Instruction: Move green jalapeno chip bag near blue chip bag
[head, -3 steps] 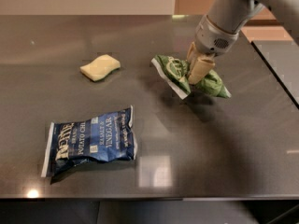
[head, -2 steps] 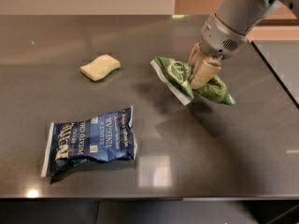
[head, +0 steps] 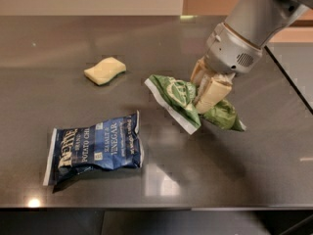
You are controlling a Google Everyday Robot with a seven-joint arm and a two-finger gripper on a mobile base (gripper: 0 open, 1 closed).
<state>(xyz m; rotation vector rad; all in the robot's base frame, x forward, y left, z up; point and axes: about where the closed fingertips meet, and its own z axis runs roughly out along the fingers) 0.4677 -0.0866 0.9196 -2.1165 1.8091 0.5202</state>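
The green jalapeno chip bag (head: 178, 99) hangs tilted a little above the dark table, to the right of centre, its white sealed edge pointing down-left. My gripper (head: 204, 93) comes down from the upper right and is opening on the bag's middle, with one pale finger (head: 213, 94) lying across it. The blue chip bag (head: 95, 148) lies flat at the front left, its white lettering facing up. A gap of bare table separates the two bags.
A pale yellow sponge (head: 104, 70) lies on the table (head: 146, 43) behind the blue bag. The table's front edge runs along the bottom. A seam and a second surface (head: 298, 67) lie at the far right.
My gripper has carried the green bag down and slightly left, toward the front of the table and closer to the blue bag. The blue bag and sponge have not moved.
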